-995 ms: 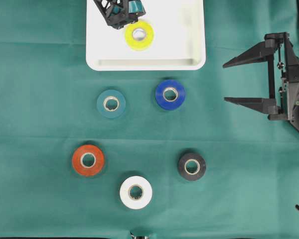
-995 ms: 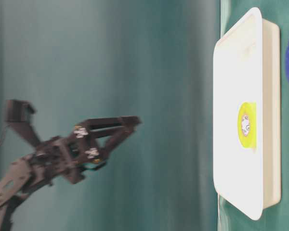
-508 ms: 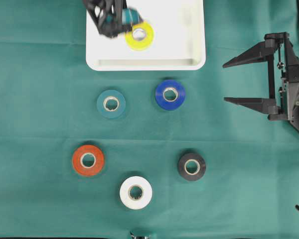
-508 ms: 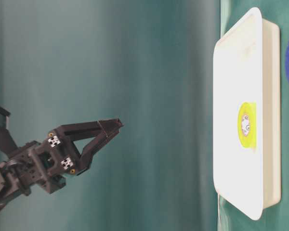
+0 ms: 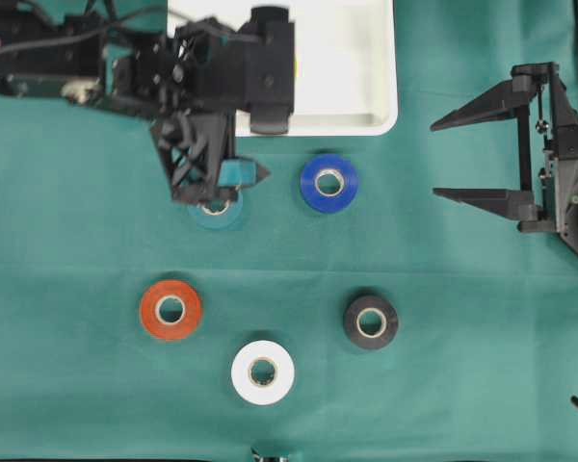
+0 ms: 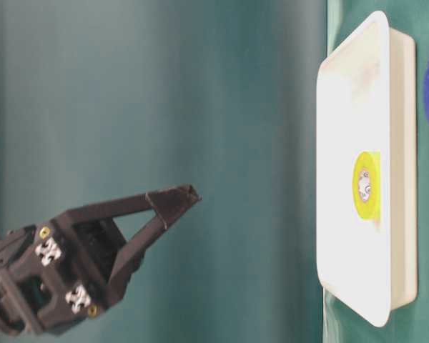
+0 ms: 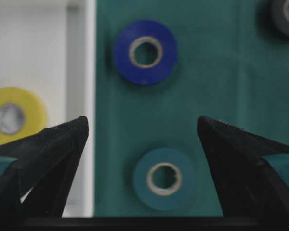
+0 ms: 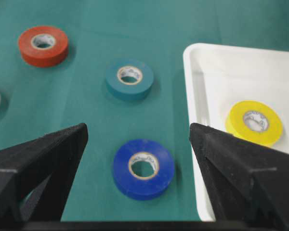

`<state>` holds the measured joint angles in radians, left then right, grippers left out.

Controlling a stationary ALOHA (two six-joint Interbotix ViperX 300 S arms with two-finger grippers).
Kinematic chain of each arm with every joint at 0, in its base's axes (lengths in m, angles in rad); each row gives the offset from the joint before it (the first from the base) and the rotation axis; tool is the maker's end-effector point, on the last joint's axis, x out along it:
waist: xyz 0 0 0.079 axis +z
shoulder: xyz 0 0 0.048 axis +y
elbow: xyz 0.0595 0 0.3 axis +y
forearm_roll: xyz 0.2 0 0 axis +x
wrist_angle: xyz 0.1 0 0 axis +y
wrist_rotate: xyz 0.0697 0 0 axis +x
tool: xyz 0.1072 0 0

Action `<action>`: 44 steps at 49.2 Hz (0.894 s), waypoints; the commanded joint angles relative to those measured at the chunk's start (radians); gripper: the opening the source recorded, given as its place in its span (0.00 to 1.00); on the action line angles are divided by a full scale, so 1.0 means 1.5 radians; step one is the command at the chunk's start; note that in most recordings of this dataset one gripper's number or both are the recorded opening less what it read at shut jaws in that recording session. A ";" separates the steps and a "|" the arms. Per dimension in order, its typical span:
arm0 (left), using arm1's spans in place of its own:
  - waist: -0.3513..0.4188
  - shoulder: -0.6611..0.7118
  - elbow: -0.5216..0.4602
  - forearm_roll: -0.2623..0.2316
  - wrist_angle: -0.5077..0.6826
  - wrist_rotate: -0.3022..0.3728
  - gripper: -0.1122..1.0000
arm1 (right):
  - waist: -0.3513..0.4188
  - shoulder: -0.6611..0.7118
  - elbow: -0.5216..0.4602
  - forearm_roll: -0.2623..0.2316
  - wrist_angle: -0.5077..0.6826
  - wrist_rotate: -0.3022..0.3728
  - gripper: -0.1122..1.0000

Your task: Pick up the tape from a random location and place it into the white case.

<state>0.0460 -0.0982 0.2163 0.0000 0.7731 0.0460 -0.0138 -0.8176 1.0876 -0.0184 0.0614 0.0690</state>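
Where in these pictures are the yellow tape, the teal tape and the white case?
yellow tape (image 8: 254, 121), right wrist view, top face beside its core.
teal tape (image 7: 143, 169), left wrist view, its flat ring.
white case (image 5: 347, 122), overhead view, its near rim.

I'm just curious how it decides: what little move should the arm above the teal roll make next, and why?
Probably draw back from the case, staying high. The left end effector is open and empty, and the teal tape lies flat between its fingertips, while the yellow tape already sits in the white case.
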 commanded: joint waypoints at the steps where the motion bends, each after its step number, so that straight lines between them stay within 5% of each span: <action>1: -0.003 -0.029 0.004 -0.001 -0.014 -0.001 0.99 | 0.000 0.001 -0.019 -0.001 -0.005 0.000 0.93; 17: -0.003 -0.097 0.059 -0.001 -0.031 -0.002 0.98 | 0.000 0.000 -0.019 0.001 0.005 0.002 0.93; 44: -0.003 -0.398 0.325 -0.005 -0.184 -0.004 0.98 | 0.000 -0.004 -0.019 0.000 0.013 0.001 0.93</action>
<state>0.0430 -0.6320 0.6796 -0.0046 0.5216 0.0414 -0.0138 -0.8268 1.0876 -0.0184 0.0874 0.0690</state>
